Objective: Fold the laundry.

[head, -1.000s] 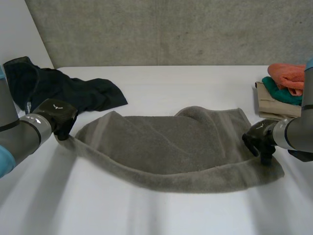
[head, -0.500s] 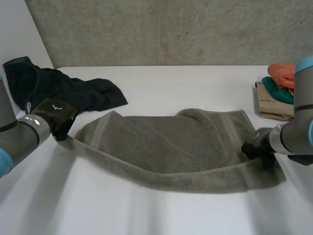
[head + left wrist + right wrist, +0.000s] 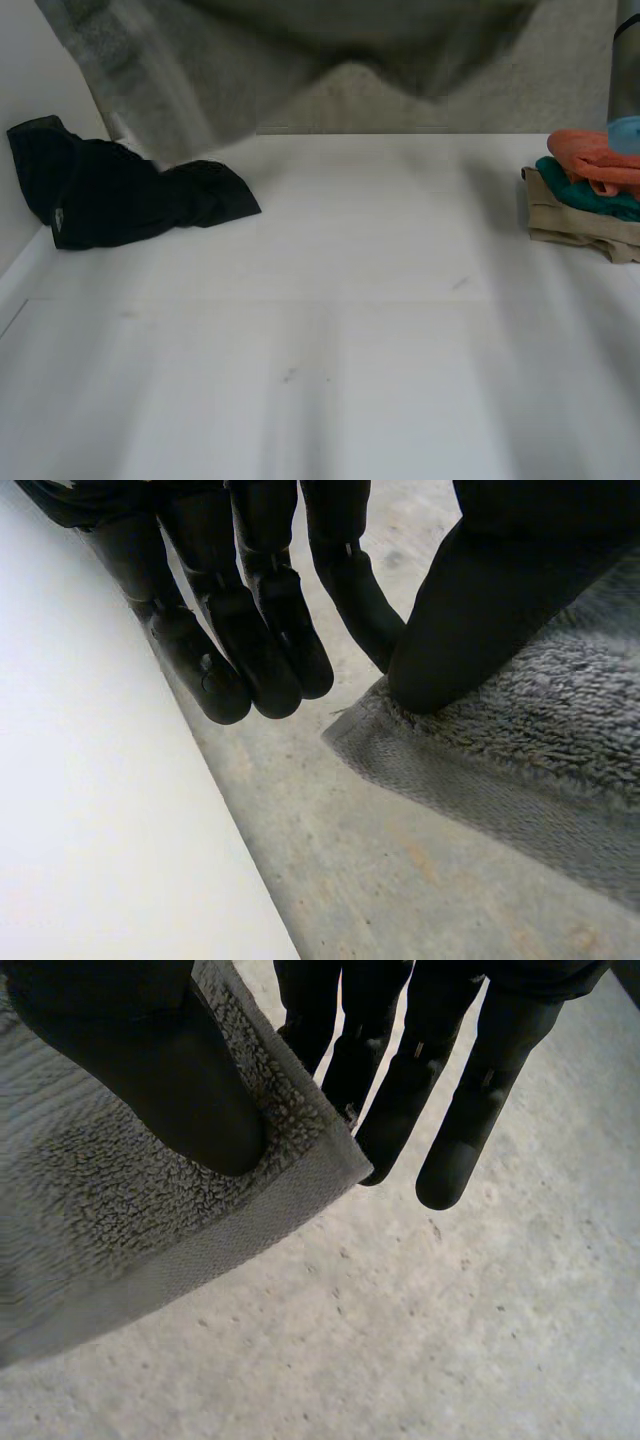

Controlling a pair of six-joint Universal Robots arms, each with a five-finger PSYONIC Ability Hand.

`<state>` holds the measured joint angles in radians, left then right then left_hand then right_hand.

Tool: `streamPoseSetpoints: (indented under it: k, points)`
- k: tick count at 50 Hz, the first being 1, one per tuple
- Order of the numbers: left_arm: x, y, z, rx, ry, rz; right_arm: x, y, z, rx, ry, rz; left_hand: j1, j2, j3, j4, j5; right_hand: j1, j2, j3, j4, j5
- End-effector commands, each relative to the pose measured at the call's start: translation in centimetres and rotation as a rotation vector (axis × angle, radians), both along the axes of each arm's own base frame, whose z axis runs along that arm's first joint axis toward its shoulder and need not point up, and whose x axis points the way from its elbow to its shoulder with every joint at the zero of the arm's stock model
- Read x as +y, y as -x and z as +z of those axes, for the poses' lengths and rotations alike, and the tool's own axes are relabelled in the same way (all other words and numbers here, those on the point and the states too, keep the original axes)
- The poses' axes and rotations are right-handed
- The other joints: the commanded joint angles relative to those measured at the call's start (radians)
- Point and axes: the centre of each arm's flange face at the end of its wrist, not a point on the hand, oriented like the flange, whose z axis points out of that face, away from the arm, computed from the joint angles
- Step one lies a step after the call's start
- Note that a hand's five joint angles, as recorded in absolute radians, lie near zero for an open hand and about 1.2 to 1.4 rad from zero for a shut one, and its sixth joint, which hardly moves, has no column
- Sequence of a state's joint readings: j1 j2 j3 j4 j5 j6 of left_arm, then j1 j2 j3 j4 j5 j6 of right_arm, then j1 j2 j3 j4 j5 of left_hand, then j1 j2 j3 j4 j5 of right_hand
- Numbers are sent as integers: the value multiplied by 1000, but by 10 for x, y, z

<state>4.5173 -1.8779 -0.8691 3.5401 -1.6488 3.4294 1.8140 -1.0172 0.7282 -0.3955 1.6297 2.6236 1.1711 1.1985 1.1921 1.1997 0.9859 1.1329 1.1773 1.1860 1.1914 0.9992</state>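
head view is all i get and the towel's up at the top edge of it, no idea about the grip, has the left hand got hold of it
Observer: Yes, the left hand pinches a corner of the grey towel under its thumb.
Operator: and the right hand
Observer: The right hand pinches another corner, thumb in front, some fingers behind the cloth.
Operator: whole left hand on it
Observer: No, its other fingers hang straight beside the corner, off the cloth.

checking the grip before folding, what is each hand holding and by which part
Both hold the grey terry towel: the left hand pinches one corner between thumb and fingers, the right hand another corner.
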Motion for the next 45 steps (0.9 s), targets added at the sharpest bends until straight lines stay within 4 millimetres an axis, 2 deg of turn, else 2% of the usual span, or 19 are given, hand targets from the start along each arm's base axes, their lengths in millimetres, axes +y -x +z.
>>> streamPoseSetpoints:
  k: [1, 3, 6, 7, 9, 10, 11, 14, 15, 19, 22, 26, 27, 30, 31, 35, 37, 40, 45]
  points:
    - [-25, 0, -79, -73, -264, -9, 3, -14, -57, 94, -188, 77, 225, 198, 204, 197, 236, 263, 219, 210, 205, 223]
    - [-29, -1, -107, -94, -335, -10, 4, -16, -77, 114, -248, 93, 225, 198, 204, 197, 236, 263, 219, 210, 205, 223]
    - [-32, 2, -134, -120, -399, -21, 5, -18, -104, 139, -320, 112, 225, 198, 204, 197, 236, 263, 219, 210, 205, 223]
    - [-32, 4, -154, -143, -442, -30, 7, -20, -121, 157, -366, 129, 225, 198, 204, 197, 236, 263, 219, 210, 205, 223]
    - [-32, 9, -176, -175, -489, -44, 8, -21, -141, 178, -418, 145, 225, 198, 204, 197, 236, 263, 219, 210, 205, 223]
    - [-32, 11, -187, -193, -510, -50, 9, -21, -150, 187, -445, 151, 225, 198, 204, 197, 236, 263, 219, 210, 205, 223]
    - [-30, 15, -207, -233, -552, -62, 11, -22, -170, 209, -499, 162, 225, 198, 204, 197, 236, 263, 219, 210, 205, 223]
    - [-24, 21, -237, -301, -616, -77, 15, -19, -199, 245, -587, 160, 225, 198, 204, 197, 236, 263, 219, 210, 205, 223]
    - [-20, 24, -252, -347, -650, -82, 18, -16, -216, 275, -644, 153, 225, 198, 204, 197, 236, 263, 219, 210, 205, 223]
    - [-3, 24, -275, -443, -725, -71, 30, -3, -242, 351, -778, 127, 225, 198, 204, 197, 236, 263, 219, 210, 205, 223]
    - [11, 20, -281, -491, -782, -68, 43, 5, -248, 390, -868, 118, 225, 198, 204, 197, 236, 263, 219, 210, 205, 223]
    - [42, 10, -278, -563, -890, -64, 68, 25, -235, 463, -993, 104, 225, 198, 204, 197, 236, 263, 219, 210, 205, 223]
    - [58, 3, -274, -595, -946, -63, 81, 34, -230, 519, -1051, 104, 225, 198, 204, 197, 236, 263, 219, 210, 205, 223]
    - [84, -6, -268, -664, -1040, -62, 101, 48, -222, 624, -1144, 114, 225, 198, 204, 197, 236, 263, 219, 210, 205, 223]
    - [102, -12, -266, -716, -1115, -69, 115, 57, -219, 698, -1219, 126, 225, 198, 204, 197, 236, 263, 219, 210, 205, 223]
    - [137, -26, -261, -827, -1277, -117, 145, 78, -210, 883, -1399, 192, 225, 198, 204, 197, 236, 263, 219, 210, 205, 223]
    - [141, -29, -259, -854, -1300, -141, 151, 82, -206, 925, -1434, 215, 225, 198, 204, 197, 236, 263, 219, 210, 205, 223]
    - [134, -32, -258, -889, -1272, -165, 147, 78, -205, 896, -1412, 209, 225, 198, 204, 197, 236, 263, 219, 210, 205, 223]
    - [108, -22, -263, -909, -1204, -155, 134, 64, -218, 832, -1353, 201, 225, 198, 204, 197, 236, 263, 219, 210, 205, 223]
